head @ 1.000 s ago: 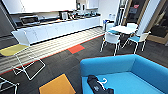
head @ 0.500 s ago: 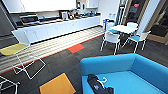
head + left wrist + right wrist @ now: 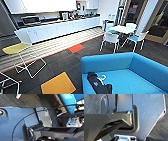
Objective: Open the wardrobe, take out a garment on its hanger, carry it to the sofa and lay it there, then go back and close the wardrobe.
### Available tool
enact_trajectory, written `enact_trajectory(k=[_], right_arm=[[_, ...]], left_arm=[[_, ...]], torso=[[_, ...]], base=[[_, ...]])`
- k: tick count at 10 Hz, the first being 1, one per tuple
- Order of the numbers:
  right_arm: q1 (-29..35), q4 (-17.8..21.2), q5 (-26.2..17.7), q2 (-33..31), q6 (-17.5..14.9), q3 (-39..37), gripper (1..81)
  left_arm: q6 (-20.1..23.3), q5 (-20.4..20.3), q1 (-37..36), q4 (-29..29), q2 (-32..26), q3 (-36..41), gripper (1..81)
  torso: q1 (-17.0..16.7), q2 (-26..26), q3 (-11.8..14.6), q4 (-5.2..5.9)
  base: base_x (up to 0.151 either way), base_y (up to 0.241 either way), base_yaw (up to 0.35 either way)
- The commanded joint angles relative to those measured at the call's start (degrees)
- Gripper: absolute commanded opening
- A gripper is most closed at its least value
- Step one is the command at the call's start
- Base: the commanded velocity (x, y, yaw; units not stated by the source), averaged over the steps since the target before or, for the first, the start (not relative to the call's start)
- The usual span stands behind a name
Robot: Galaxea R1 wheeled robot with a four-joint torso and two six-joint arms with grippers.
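Observation:
The bright blue sofa takes up the lower right of the head view. The black garment lies bunched on its seat near the left arm. The thin white hanger rests on the seat against the garment. A corner of the blue sofa also shows in the left wrist view, beyond the robot's own dark plate and a black cable. The right wrist view looks down on the robot's grey plate and on dark carpet.
A white table with white chairs with blue seats stands at the back right. A long white counter runs along the back. A wire chair with a yellow seat stands at the left. Dark carpet lies between.
The whole head picture has shifted only slightly, so the camera has moved a little. The garment and hanger lie in the same place on the sofa.

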Motion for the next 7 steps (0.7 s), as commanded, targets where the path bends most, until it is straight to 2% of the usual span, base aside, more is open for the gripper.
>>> enact_trajectory(k=[1,5,7], right_arm=[[0.92,-0.39,-2.81,0.48,-0.24,0.42,81.1],[0.92,-0.38,-2.81,0.48,-0.24,0.42,81.1],[0.92,-0.38,-2.81,0.48,-0.24,0.42,81.1]], left_arm=[[0.23,0.79,-1.01,1.06,-0.22,-0.94,81.1],[0.23,0.71,-0.31,1.93,1.54,-4.28,81.1],[0.23,0.71,-0.31,2.28,1.54,-4.28,81.1]], torso=[[0.07,0.0,0.0,0.0],[0.07,-0.05,0.02,0.0],[0.07,-0.11,0.05,0.0]], base=[[-0.11,0.0,0.0],[-0.105,0.0,0.0],[0.0,0.0,0.0]])
